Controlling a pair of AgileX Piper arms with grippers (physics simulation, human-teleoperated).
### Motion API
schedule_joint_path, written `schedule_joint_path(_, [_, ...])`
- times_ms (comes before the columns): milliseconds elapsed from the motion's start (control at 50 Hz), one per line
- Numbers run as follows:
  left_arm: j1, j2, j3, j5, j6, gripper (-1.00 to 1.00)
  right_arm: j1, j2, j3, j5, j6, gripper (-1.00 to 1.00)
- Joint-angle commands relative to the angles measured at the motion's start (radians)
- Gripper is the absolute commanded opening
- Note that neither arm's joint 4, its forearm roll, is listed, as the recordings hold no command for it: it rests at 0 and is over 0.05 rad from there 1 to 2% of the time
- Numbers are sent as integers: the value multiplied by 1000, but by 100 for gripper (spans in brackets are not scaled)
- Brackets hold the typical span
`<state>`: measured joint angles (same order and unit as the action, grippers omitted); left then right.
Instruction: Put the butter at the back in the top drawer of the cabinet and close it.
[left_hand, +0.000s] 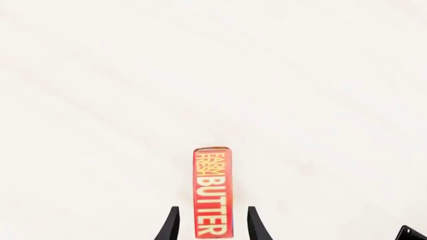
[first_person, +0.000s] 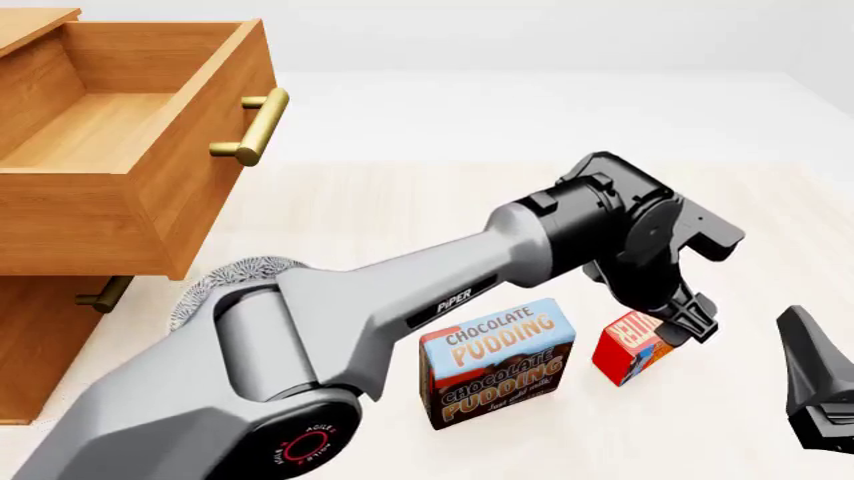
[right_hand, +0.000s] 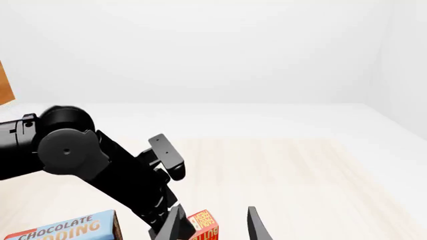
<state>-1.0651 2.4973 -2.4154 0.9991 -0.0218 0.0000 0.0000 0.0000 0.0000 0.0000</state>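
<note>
On table, left claw straddled butter, fingers spread, ungrasped; grasp step underway; next: clench, lift toward open top drawer.

Bystanders on the table

A blue-and-brown "Chocolate Pudding" box stands upright on the pale wood-grain table, toward its near edge and about midway across. A patterned grey bowl shows in good part nearer the left edge, behind the arm; the rest of it is hidden.
</note>
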Motion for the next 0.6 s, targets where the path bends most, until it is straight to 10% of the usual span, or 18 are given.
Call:
schedule_joint_path(20, [-2, 11, -4, -3, -8, 100, 0, 0, 0, 0, 0, 100])
schedule_joint_path(600, [-7, 18, 20, -29, -25, 100, 0, 0, 0, 0, 0, 100])
